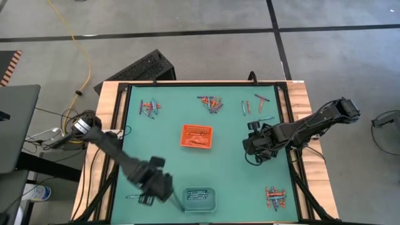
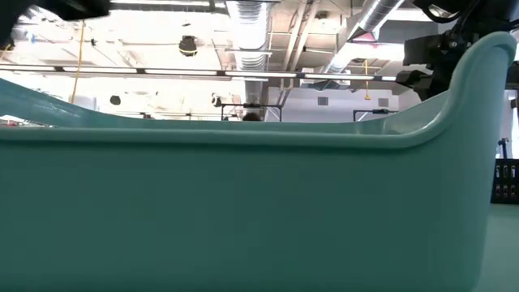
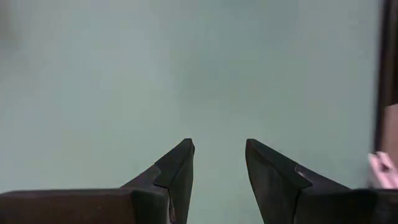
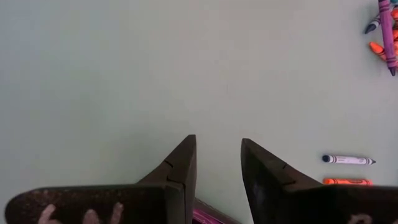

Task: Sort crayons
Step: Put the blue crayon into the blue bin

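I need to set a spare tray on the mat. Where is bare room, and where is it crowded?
Free: the mat's left side between the crayon pile near the far-left corner and the left pincer; also the stretch between the orange tray and the teal-green tray. Crowded: the far edge with its crayon clusters, around the right pincer, and the near-right crayon pile.

Teal-green counter (image 1: pixel 231 181), orange tray (image 1: pixel 197 137), orange-red, blue-grey and purple crayons (image 1: pixel 211 104), dark claws, white crayon (image 4: pixel 348 160)

place: likely lab or workshop | cues: exposed ceiling ducts (image 2: pixel 251 16), taped concrete floor (image 1: pixel 187 31), cables
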{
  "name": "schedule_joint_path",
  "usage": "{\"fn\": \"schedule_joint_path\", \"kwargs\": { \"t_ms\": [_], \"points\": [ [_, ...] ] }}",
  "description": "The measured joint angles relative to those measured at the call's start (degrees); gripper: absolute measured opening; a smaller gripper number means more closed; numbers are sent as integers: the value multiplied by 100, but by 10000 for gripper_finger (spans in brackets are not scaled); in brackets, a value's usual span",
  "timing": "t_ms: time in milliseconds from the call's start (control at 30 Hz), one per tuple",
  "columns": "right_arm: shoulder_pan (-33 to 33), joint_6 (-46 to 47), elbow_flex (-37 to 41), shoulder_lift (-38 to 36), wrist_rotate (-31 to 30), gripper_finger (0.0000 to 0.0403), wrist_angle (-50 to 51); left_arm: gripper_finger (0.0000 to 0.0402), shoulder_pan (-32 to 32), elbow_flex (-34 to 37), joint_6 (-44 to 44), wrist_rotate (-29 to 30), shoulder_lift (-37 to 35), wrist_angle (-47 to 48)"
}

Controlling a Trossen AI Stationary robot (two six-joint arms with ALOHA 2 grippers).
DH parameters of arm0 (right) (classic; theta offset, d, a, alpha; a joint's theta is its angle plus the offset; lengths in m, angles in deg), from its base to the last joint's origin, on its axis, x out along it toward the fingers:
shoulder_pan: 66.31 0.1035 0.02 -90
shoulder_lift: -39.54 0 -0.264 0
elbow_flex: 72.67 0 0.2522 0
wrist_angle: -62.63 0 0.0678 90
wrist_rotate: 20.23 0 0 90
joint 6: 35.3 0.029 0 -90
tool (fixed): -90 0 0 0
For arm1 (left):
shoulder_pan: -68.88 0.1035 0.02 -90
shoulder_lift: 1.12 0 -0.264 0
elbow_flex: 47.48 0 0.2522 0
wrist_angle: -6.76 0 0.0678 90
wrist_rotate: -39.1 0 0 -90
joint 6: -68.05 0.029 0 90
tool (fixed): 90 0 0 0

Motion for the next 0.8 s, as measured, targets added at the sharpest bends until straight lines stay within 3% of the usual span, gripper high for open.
{"fn": "schedule_joint_path", "kwargs": {
  "t_ms": [267, 533, 667, 800],
  "points": [
    [5, 244, 0, 0, 4, 118, -5, 135, -1315, 0, -1999, 917, 0, -4],
    [161, 307, -4, 0, 8, 118, -3, 135, -2277, 245, -3221, 2133, 17, -50],
    [251, 374, -4, 0, 9, 118, -3, 135, -2551, 667, -3819, 2079, 20, -127],
    [325, 387, -4, 0, 9, 118, -3, 135, -2691, 1102, -4453, 1440, 22, -315]
  ]
}}
